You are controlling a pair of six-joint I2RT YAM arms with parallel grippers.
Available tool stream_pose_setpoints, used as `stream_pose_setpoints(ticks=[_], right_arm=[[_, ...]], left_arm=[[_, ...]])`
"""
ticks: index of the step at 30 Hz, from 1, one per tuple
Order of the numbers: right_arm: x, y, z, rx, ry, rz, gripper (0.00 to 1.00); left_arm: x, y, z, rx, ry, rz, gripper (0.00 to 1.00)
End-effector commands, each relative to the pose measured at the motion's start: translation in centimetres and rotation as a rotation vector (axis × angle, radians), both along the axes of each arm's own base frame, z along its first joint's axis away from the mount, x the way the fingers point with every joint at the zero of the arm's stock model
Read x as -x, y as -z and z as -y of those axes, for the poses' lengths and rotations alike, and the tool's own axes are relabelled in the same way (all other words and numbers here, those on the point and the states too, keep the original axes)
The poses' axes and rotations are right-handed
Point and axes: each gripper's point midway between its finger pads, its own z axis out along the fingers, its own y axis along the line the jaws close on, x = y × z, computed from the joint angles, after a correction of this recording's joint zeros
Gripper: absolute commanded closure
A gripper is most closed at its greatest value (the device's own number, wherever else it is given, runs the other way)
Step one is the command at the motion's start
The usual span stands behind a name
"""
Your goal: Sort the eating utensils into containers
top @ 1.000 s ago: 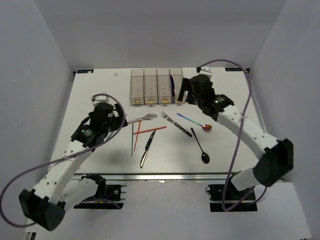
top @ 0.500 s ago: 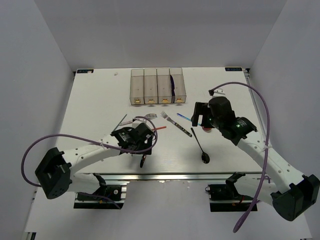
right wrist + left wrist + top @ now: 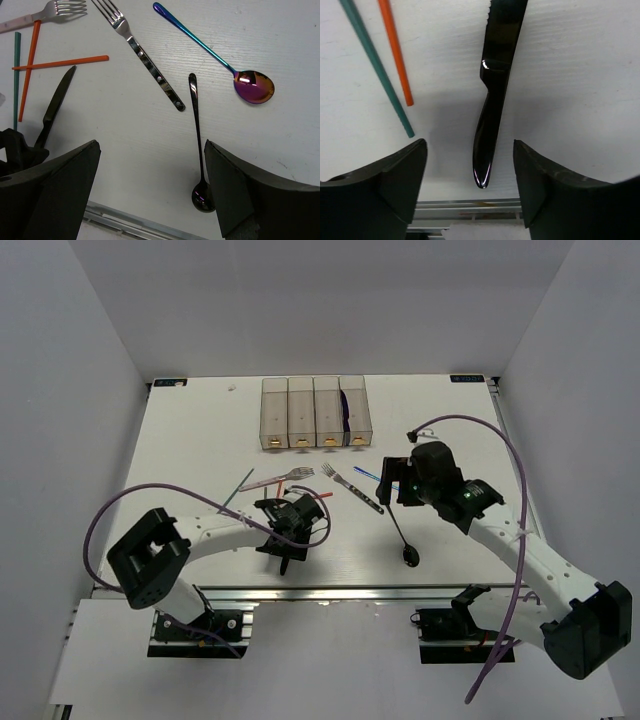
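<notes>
The eating utensils [image 3: 352,488] lie loose on the white table [image 3: 190,440], on the arm side of the containers [image 3: 316,412], which stand as a row of four clear bins towards the far edge. The rightmost bin holds a dark blue item [image 3: 345,412]. The left gripper [image 3: 469,150] is low over the table with its fingers [image 3: 395,175] released and spread; the handle end of the black knife [image 3: 495,85] lies between them, with a gap on each side and no contact. Just left of the knife are a red chopstick [image 3: 395,55] and a teal chopstick [image 3: 375,65], side by side and apart from the knife. The right gripper [image 3: 151,150] hangs above the table with its fingers [image 3: 60,185] released and wide apart, holding nothing. Below it the black spoon [image 3: 196,135] lies flat, bowl towards the near edge. The iridescent spoon [image 3: 215,55] lies just beyond it, with its bowl to the right. A dark-handled fork [image 3: 150,65] lies diagonally to the left of both spoons, apart from them. A second fork [image 3: 60,10] lies further left, tines pointing right, and a second red chopstick [image 3: 60,62] crosses the first one
</notes>
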Motion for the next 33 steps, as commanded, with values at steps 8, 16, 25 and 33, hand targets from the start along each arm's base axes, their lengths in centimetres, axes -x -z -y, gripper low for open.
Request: stream_pose_setpoints(ticks=[8,16,25,33], right_arm=[[0.1,-0.4,-0.5,-0.054,-0.016,0.051,0.11],[0.6,-0.9,-0.7,-0.087,-0.032,0.069,0.11],[1.1,-0.8,-0.9,-0.119,-0.043,0.075,0.11],[1.5,-1.4,-1.3,-0.154,-0.068,0.092,0.11]], left_arm=[[0.1,2.0,2.6,-0.012,0.109,-0.112,0.31],[1.8,2.4,2.2,-0.003,0.118,-0.187,0.45],[2.9,4.2,2.6,0.005,0.095,-0.287,0.48],[2.5,4.9,3.3,-0.001,0.01,-0.304,0.47]])
